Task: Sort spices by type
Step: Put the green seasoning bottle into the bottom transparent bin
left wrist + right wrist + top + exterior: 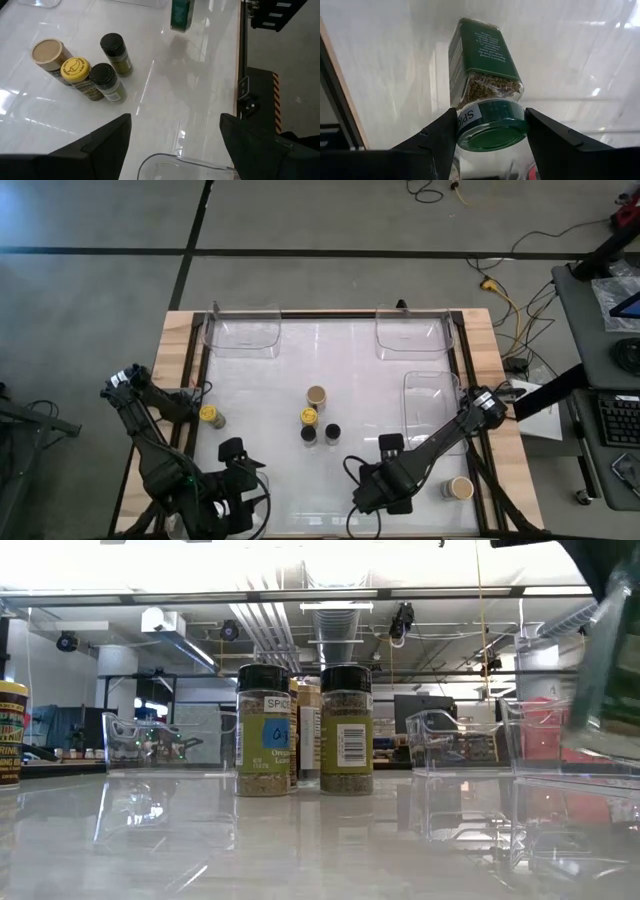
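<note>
Shown only in the right wrist view: right gripper (490,131) clamped on a green-lidded jar (481,65), fingers pressing either side of the lid, a white label reading "SPI" beside one finger, dried herb flakes visible through the clear wall under a dark green label. From above, only the dark top of that gripper (390,446). Seen from the left wrist, the same jar (180,14) far ahead of the left fingers and upright. At table height, just a green blur (608,660) at the edge.

Left gripper (175,145) spread wide, holding nothing, a clear rounded plastic rim (185,164) just under its fingers; not made out from above, where the gripper (233,452) sits near the table's front.

Ahead of the left gripper and to one side, between the two grippers: a tight cluster of four jars. Tan-lidded jar (316,395) farthest, yellow-lidded jar (309,416) touching it, two black-lidded jars (308,434) (332,430) nearest. The low and left wrist views give the black-lidded pair's labels and greenish-brown herb fill (264,730) (346,730).

Outside the left gripper, near the table edge: a second yellow-lidded jar (210,415). Behind the right gripper, near the right front corner: a second tan-lidded jar (460,488).

Four clear trays: two along the far edge (243,332) (410,334), one (432,402) just beyond the right gripper, one under the left gripper. Every jar standing outside the trays.
</note>
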`<action>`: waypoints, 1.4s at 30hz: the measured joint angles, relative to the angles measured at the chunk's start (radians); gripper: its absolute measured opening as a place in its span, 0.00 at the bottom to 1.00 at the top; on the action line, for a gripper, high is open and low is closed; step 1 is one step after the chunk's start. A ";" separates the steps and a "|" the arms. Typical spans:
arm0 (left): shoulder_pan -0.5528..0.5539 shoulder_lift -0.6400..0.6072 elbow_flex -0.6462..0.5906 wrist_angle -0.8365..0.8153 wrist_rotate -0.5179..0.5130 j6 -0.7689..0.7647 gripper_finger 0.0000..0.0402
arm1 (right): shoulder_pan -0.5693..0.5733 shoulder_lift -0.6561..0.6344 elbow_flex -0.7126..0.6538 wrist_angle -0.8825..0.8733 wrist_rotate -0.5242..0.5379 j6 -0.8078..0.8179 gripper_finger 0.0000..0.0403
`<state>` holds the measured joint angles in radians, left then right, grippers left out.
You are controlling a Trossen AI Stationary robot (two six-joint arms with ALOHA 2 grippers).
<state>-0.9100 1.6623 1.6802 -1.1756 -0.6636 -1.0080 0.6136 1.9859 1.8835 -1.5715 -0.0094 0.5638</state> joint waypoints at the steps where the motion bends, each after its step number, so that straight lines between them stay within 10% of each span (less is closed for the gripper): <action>1: 0.000 0.000 0.000 0.000 0.000 0.000 0.72 | 0.001 -0.007 -0.014 0.000 -0.001 0.004 0.51; 42: 0.000 0.002 -0.001 0.023 -0.035 0.023 0.72 | 0.074 -0.209 -0.150 0.052 -0.012 0.232 0.74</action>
<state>-0.9104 1.6645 1.6788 -1.1527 -0.6981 -0.9855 0.6879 1.7771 1.7336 -1.5198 -0.0210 0.7957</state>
